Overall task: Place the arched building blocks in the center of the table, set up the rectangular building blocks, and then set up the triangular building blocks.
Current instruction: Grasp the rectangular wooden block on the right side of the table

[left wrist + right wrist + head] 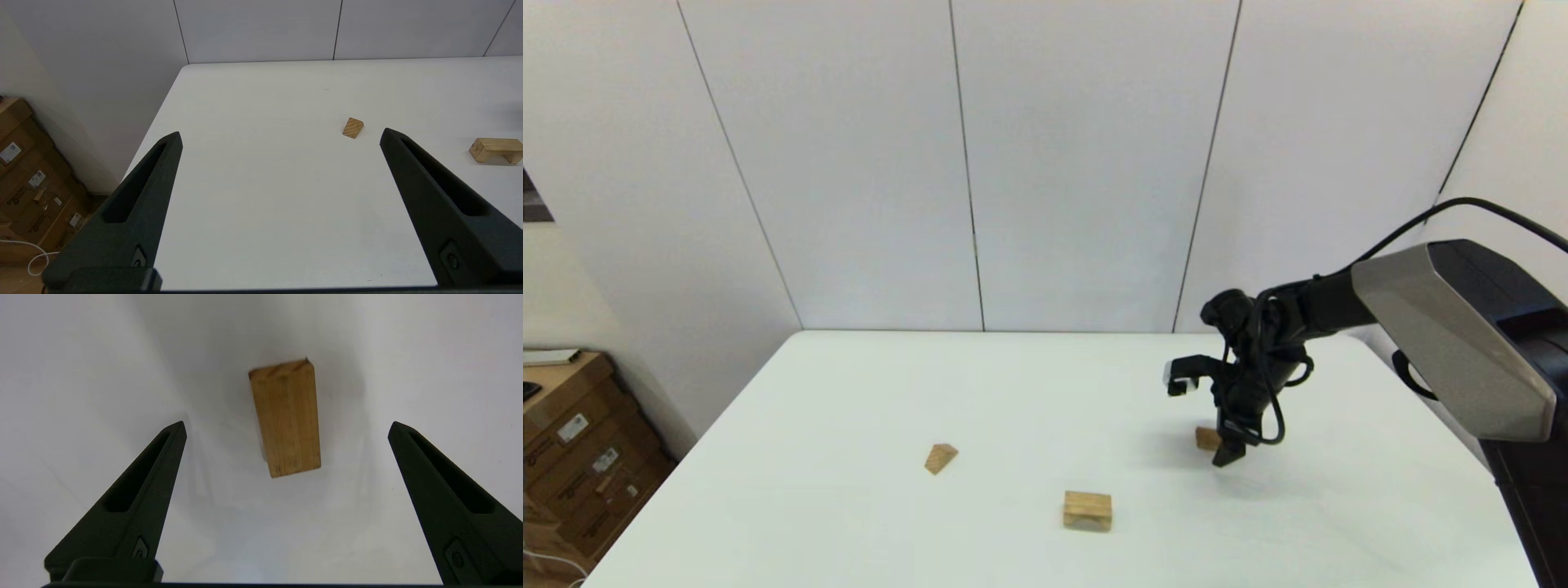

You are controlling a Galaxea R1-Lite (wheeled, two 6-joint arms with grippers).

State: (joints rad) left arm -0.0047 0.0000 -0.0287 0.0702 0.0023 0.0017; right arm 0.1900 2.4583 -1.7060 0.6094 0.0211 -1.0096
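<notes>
Rectangular block (pixel 284 418) between spread jaws.

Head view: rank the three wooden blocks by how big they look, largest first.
1. Arch block, nearest the camera, which may flatter it.
2. Triangle block.
3. Flat rectangular block, mostly hidden behind the open right gripper, so its rank is unsure.

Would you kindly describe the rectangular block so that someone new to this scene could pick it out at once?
Start from the white table and go to its right side, where the right gripper hangs open, pointing down. The rectangular block lies flat on the table just under it. Unlike the arched block and the small triangular block farther left, it is a plain solid slab.
</notes>
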